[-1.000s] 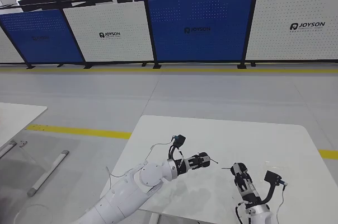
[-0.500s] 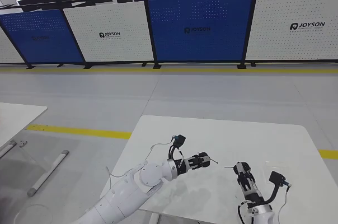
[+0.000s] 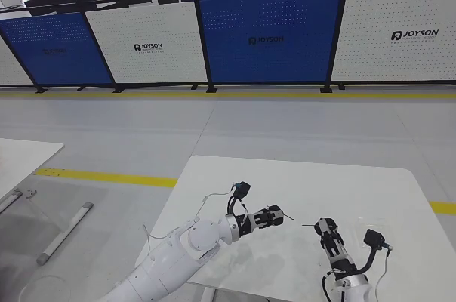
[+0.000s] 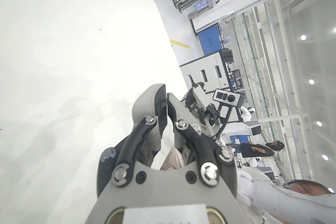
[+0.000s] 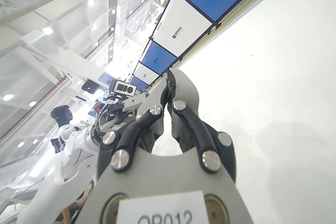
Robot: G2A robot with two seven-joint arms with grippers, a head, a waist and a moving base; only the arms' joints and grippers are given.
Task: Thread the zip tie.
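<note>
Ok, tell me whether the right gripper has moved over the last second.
Yes. In the top view the right gripper has shifted slightly toward the table's right edge, away from the still left gripper.

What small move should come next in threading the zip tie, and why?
Probably ease the right hand slightly toward the left hand, aligning the tips. In the top view both hands are shut, each with a thin dark end of the zip tie poking toward the other, and a gap of table shows between them.
</note>
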